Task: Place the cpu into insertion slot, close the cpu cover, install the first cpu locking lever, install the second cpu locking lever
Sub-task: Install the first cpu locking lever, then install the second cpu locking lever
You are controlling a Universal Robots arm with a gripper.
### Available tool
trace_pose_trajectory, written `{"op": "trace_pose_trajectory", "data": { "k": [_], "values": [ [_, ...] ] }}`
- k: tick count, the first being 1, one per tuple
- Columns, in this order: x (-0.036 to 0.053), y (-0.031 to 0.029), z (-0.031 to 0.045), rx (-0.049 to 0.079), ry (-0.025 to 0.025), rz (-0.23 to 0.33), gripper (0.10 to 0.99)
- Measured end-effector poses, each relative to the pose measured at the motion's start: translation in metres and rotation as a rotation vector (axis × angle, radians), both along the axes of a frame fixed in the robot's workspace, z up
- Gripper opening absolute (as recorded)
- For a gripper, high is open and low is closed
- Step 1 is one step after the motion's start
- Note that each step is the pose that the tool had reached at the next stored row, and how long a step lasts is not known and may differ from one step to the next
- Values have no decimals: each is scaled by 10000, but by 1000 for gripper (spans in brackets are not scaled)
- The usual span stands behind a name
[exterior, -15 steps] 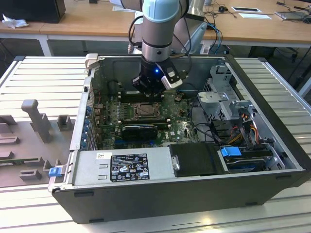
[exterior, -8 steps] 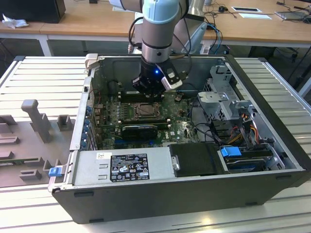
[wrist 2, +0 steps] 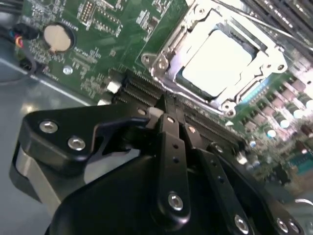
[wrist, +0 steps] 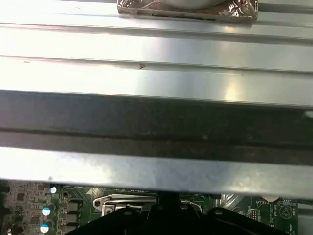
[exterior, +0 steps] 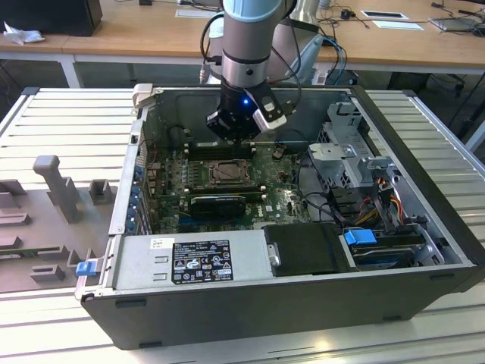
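Here the gripper (exterior: pixel 236 135) hangs inside the open computer case (exterior: pixel 424 227), low over the green motherboard (exterior: pixel 170 182) and just above the far edge of the insertion slot (exterior: pixel 225 173) as the exterior view shows it. In the second wrist view the black fingers (wrist 2: pixel 171 128) run together into a narrow point with no gap visible between them and nothing caught there, so the claw looks closed and empty, though the angle is steep and I would not swear to the very tips. Just beyond those tips lies the socket: the cpu (wrist 2: pixel 217 61) sits flat in it, its pale bright face showing through the square window of the cpu cover (wrist 2: pixel 168 58), which appears to lie down over the chip rather than stand up on its hinge. The socket thus lies ahead of the fingers along their own long axis, near but apart from them. A round coin battery (wrist 2: pixel 57 37) sits on the board off to one side, well away from the socket.
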State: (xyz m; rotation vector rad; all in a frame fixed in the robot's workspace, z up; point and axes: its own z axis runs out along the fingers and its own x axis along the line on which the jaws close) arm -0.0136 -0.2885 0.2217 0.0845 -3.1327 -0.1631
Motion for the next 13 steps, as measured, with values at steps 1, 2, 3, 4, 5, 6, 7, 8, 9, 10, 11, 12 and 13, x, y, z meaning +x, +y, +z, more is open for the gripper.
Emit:
{"op": "trace_pose_trajectory", "data": {
  "k": [1,2,3,4,5,6,7,8,9,10,11,12,13],
  "values": [
    [0,-4,1,-1,0,2,106],
    [0,-10,1,-2,2,1,106],
    [0,-13,1,-3,1,0,106],
    [0,-27,1,-2,1,0,106],
    [0,-36,1,-2,1,0,106],
    [0,-45,1,-2,2,0,106],
    [0,-52,1,-2,1,0,106],
    [0,-59,1,-2,1,-1,106],
    [0,-66,1,-2,1,0,106],
    [0,-77,1,-2,1,0,106],
    [0,-88,1,-2,1,0,106],
    [0,-124,1,-3,2,0,106],
    [0,-138,1,-2,1,-1,106]
  ]
}}
